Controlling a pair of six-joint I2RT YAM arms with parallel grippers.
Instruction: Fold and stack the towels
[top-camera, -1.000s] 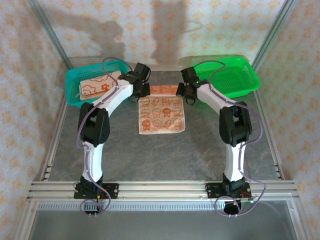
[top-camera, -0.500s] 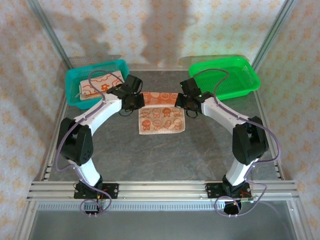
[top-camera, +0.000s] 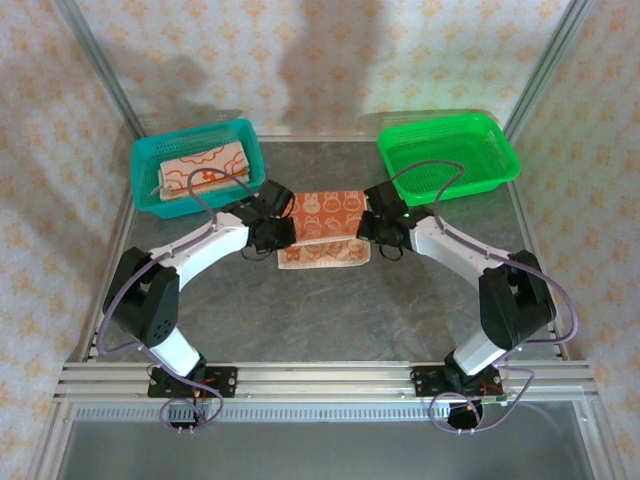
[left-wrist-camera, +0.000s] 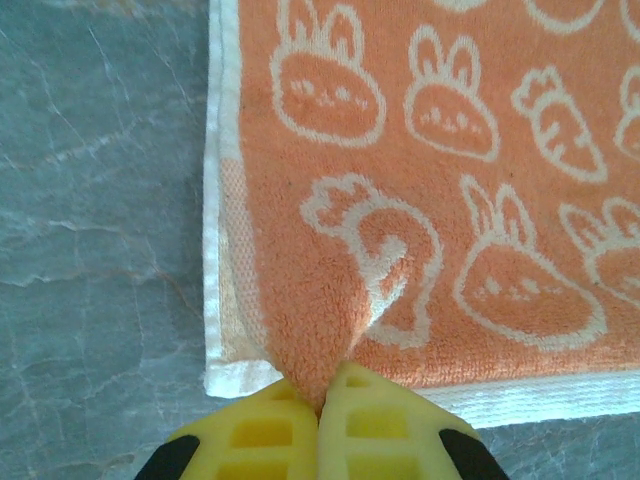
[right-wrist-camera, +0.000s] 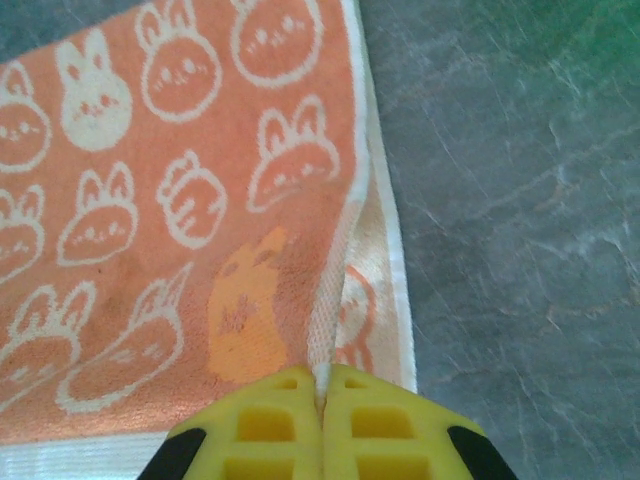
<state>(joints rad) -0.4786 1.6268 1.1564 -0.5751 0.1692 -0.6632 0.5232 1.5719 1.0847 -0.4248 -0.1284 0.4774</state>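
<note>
A towel (top-camera: 322, 218) lies mid-table, its orange bunny-printed side folded forward over its cream cartoon-face side, of which a strip (top-camera: 322, 257) shows along the near edge. My left gripper (top-camera: 283, 232) is shut on the folded layer's left corner; in the left wrist view the yellow fingertips (left-wrist-camera: 325, 400) pinch the orange towel (left-wrist-camera: 440, 200). My right gripper (top-camera: 368, 228) is shut on the right corner; its fingertips (right-wrist-camera: 322, 385) clamp the edge of the towel (right-wrist-camera: 180, 200). A second, folded towel (top-camera: 200, 170) with orange print lies in the teal basket.
The teal basket (top-camera: 150, 155) stands at the back left and an empty green basket (top-camera: 500, 165) at the back right. Grey stone-patterned table surface (top-camera: 330, 310) stretches between the towel and the arm bases. Metal frame posts rise at the back corners.
Both grippers have drawn the towel's far edge toward the near side, laying the orange side over most of the cream face. Both arms have moved closer to me.
</note>
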